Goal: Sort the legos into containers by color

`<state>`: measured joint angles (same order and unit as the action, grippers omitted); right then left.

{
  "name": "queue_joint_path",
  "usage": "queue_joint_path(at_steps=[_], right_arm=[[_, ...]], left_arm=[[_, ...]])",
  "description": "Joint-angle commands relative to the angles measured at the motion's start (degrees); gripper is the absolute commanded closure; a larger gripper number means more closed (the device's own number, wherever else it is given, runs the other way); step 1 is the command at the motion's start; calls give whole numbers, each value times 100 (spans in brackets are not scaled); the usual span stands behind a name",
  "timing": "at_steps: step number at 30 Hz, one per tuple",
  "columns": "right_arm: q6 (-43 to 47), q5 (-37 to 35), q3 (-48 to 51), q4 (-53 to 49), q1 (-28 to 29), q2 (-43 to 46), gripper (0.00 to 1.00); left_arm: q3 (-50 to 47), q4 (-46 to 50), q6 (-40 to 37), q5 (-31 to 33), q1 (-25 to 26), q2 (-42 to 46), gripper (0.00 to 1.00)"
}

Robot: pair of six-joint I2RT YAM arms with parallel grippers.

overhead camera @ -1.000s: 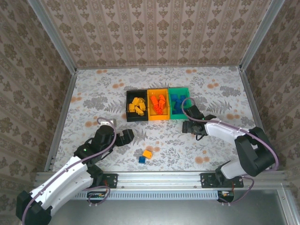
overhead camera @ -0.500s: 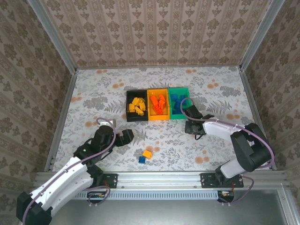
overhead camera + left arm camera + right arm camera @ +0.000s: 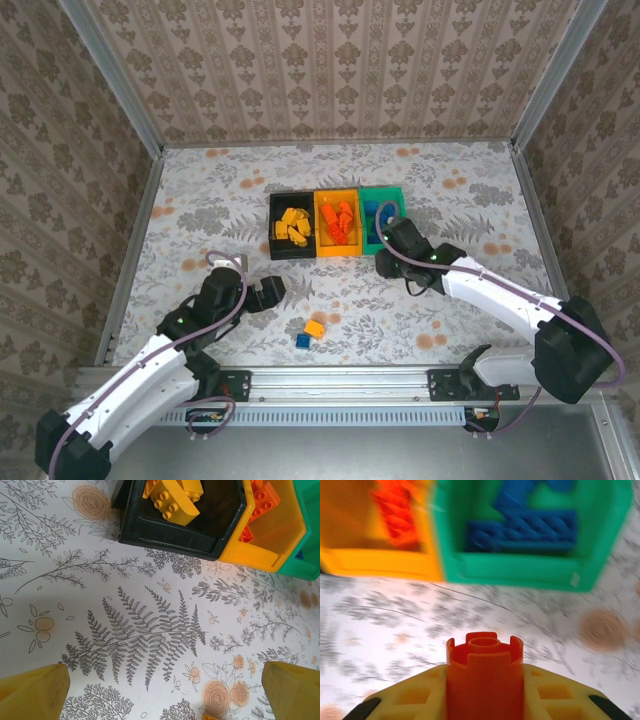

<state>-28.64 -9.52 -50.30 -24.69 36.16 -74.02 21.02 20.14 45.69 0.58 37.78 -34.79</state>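
Observation:
The containers stand in a row: black bin (image 3: 290, 228) with yellow legos, orange-yellow bin (image 3: 337, 224) with red-orange legos, green bin (image 3: 381, 218) with blue ones. My right gripper (image 3: 384, 258) (image 3: 485, 685) is shut on a red-orange lego (image 3: 484, 672), just in front of the green bin (image 3: 530, 572) and beside the orange-yellow bin (image 3: 380, 560). My left gripper (image 3: 272, 290) (image 3: 165, 695) hovers open over bare table, its yellow fingers (image 3: 35, 692) wide apart. Ahead of it are the black bin (image 3: 170, 537) and a yellow brick (image 3: 175, 502). One yellow-orange lego (image 3: 314, 328) and one blue lego (image 3: 302, 341) lie loose.
The flowered table (image 3: 220, 200) is fenced by metal rails (image 3: 130, 250) and patterned walls. The two loose legos lie close to the near rail (image 3: 340, 378), between the arms' bases. Open floor stretches left and right of the bins.
My right gripper shut on the red-orange lego and swung left and away from me, up to the front of the green bin. The left arm stayed put.

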Motion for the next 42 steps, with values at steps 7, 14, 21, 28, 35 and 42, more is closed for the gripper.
queue_joint_path(at_steps=[7,14,21,28,35,42], right_arm=[[165,101,-1953,113,216,-1850,68],[189,-130,-3325,-107,167,-3235,66],[-40,-120,-3770,-157,93,-3566,31],[-205,-243,-3047,71,72,-2780,15],[-441,-235,-1930,337,-43,-1896,13],[-537,-199,-1314,454,-351,-1223,11]], left_arm=[[315,187,-353,-309,26,-501,0],[514,254,-580,-418,254,-1114,0],[971,410,-923,-159,769,-1718,2],[1782,783,-1373,30,1545,-2750,2],[2576,1448,-1633,272,2384,-4061,6],[2948,1635,-1585,368,2885,-5009,18]])
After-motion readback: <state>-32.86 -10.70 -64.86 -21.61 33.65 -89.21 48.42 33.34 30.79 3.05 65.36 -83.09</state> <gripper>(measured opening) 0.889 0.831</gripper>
